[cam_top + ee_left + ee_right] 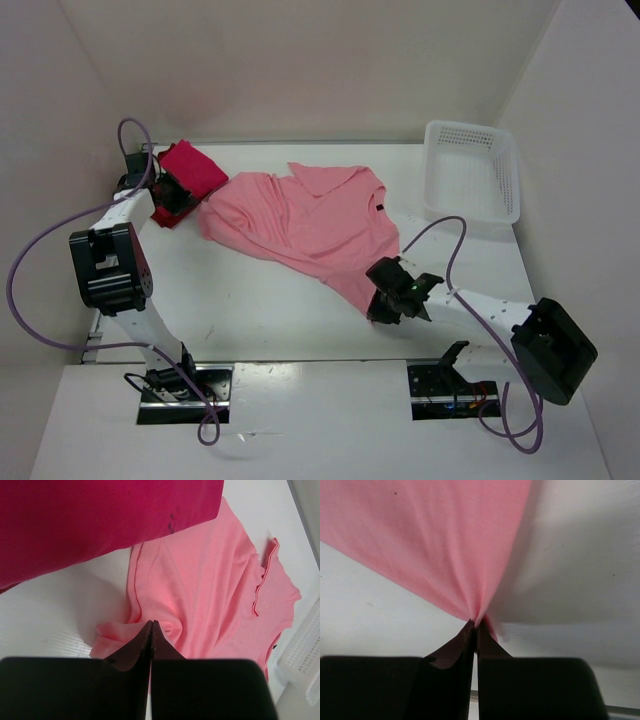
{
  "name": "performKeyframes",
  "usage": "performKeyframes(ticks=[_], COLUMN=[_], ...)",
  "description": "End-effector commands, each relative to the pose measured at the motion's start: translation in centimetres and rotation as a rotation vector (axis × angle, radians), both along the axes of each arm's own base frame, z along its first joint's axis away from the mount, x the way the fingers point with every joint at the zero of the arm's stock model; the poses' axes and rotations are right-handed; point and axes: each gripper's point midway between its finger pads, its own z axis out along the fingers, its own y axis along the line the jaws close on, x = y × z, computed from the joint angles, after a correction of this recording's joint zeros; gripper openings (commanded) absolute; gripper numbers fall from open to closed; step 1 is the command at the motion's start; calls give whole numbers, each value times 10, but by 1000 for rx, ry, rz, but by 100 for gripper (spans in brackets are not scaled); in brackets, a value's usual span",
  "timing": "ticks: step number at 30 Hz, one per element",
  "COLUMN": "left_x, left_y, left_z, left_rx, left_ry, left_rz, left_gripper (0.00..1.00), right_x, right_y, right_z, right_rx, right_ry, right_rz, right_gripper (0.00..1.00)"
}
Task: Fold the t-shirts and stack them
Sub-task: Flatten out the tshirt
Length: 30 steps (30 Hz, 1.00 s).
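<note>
The light salmon pink t-shirt (300, 225) lies spread and rumpled across the middle of the table. My right gripper (388, 300) is shut on its near right corner, and the cloth fans out from the tips (476, 622). My left gripper (182, 197) is shut at the shirt's left edge, where a bunched fold (120, 632) gathers at the tips (152, 623). The bright crimson-pink t-shirt (192, 165) lies folded at the back left and fills the top of the left wrist view (100, 520). A dark red t-shirt (165, 216) shows beneath it, mostly hidden by my left gripper.
A white perforated basket (470, 175) stands at the back right; its corner shows in the left wrist view (305, 655). White walls close in the table at the back and sides. Purple cables loop from both arms.
</note>
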Motion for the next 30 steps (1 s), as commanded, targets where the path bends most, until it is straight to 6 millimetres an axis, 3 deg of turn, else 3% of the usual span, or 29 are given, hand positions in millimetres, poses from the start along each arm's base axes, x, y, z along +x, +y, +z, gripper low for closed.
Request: performKeyframes(ticks=[1,4,5,7,8,9,10,11,13,14,15,16,17,18,20,21,23,24,25,26,27,29,30], left_x=[3,-3,-7,-18,-24,-29,-36,-40,-52,-54,-63,-68,-76,-78,-88,-89,-97,-99,-100,-104,-107,-107,-111], left_y=[0,-1,-2,-9,-12,-16,-27,-32,-37,-37,-32,-23,-20,-16,-15,-16,-10,-7,-8,-5,-5,-4,-8], left_z=[9,11,5,13,12,16,30,38,66,81,97,109,127,141,168,183,231,251,274,313,334,366,392], left_rx=[7,13,9,14,28,51,74,98,147,159,186,179,183,180,196,194,200,214,197,211,208,187,192], left_ry=[-33,-26,-11,-9,1,7,-14,-24,-61,-87,-103,-119,-156,-185,-237,-272,-362,-398,-444,-532,-582,-660,-718], left_rz=[-3,-10,-10,-26,-37,-53,-76,-86,-102,-107,-102,-81,-82,-73,-61,-48,-22,-11,-6,13,18,31,26], left_gripper=[0,0,0,0,0,0,0,0,0,0,0,0,0,0,0,0,0,0,0,0,0,0,0], right_x=[-1,16,26,36,54,59,77,84,96,106,107,109,113,110,107,103,100,85,81,78,71,69,72], right_y=[3,18,27,36,39,33,29,23,14,-3,-11,-17,-25,-27,-33,-41,-54,-63,-69,-76,-81,-84,-87], right_z=[12,54,83,119,157,171,208,224,273,291,302,332,343,373,404,438,472,514,526,540,567,584,590], right_rx=[17,69,92,118,144,133,160,155,217,215,199,207,196,213,225,237,222,241,227,219,230,239,227], right_ry=[-17,-102,-149,-211,-292,-309,-386,-423,-511,-554,-577,-643,-666,-733,-804,-881,-956,-1060,-1081,-1114,-1179,-1224,-1247], right_rz=[5,46,72,107,118,121,92,111,116,76,87,80,64,69,61,49,11,-5,-17,-48,-59,-79,-93], right_gripper=[3,0,0,0,0,0,0,0,0,0,0,0,0,0,0,0,0,0,0,0,0,0,0])
